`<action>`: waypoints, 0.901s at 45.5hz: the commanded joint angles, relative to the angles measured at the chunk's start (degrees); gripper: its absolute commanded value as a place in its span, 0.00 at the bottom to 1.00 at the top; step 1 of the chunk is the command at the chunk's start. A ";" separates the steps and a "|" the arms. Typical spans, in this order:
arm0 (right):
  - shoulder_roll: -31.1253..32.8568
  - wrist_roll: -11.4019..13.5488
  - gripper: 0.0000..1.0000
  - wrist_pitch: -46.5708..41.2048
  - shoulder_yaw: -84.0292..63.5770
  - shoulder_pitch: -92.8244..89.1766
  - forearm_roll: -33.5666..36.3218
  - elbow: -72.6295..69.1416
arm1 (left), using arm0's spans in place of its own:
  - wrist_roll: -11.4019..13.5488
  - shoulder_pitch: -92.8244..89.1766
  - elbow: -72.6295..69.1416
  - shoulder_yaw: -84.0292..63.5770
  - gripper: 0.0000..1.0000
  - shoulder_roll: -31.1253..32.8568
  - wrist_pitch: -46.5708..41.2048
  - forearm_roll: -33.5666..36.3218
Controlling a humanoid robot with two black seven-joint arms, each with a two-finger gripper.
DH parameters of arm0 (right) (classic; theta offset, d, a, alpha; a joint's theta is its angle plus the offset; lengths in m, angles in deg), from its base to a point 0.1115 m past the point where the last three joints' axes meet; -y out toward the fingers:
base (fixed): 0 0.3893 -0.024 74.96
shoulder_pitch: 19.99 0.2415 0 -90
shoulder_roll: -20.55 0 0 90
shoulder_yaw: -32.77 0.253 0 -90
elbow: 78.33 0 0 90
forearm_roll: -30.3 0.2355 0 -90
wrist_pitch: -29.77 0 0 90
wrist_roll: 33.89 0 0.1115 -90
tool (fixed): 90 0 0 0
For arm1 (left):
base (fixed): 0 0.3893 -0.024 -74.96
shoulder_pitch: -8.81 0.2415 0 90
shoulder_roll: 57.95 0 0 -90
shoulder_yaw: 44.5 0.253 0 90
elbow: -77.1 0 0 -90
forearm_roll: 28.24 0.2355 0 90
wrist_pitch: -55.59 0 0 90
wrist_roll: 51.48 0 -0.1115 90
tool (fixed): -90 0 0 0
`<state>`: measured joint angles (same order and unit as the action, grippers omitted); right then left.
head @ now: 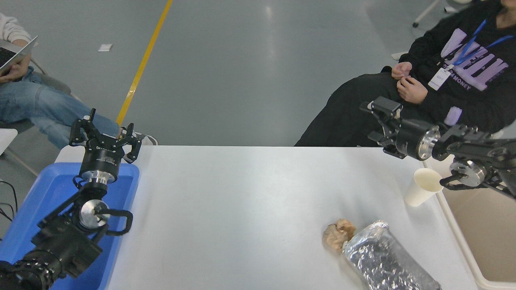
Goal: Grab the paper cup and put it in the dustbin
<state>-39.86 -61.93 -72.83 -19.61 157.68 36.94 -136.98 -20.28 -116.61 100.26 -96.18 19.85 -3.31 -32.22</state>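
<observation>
We see the right arm (475,151) reaching in from the right edge, stretched almost level and pointing left across the far right corner of the white counter (250,201); its wrist is turned so the right gripper (373,121) faces left, out past the counter's far edge and in front of the dark trousers of a seated person (455,84), and against that dark cloth we cannot tell whether its fingers are apart or together. It holds nothing that we can make out. The paper cup (422,187) stands upright on the counter below the arm's forearm, mouth up, free of the gripper and just beside the near rim of the dustbin (479,225), which sits off the counter's right side with its beige interior open to us. Nearer to us on the counter lie a crumpled brown paper ball (338,233) and, touching it on its right, a foil-wrapped bottle (387,262) lying on its side; both are well apart from the cup. The left arm (68,229) is parked at the lower left above a blue tray (36,201), its left gripper (105,137) pointing away from us with its fingers spread apart and empty. A second person (36,100) in jeans sits at the far left with a laptop
</observation>
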 commanded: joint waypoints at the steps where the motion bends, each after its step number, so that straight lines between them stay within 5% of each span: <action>1: -3.93 1.23 1.00 -10.84 -22.76 21.12 0.22 -9.64 | 0.00 0.00 0.05 0.00 0.99 -0.02 0.02 0.03; 6: -5.34 9.39 1.00 -21.12 -24.09 27.19 -2.41 -10.34 | 0.00 0.00 -0.04 0.00 0.99 -0.02 0.02 -0.06; 20: -9.29 47.80 1.00 -32.39 -23.38 41.07 -4.88 -16.32 | 0.00 0.00 -0.04 0.00 0.99 -0.02 0.02 -0.06; 23: -9.99 50.27 1.00 -32.39 -23.12 45.20 -4.88 -19.56 | 0.00 0.00 -0.04 0.09 0.99 -0.02 0.02 -0.06; 41: -14.83 50.72 1.00 -32.39 -20.84 54.36 -4.70 -25.64 | 0.00 0.00 -0.04 0.00 0.99 0.07 0.02 0.03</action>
<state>-52.73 -14.42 -104.35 -40.96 207.89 32.31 -160.09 -20.28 -116.61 100.24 -96.16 19.86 -3.29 -32.26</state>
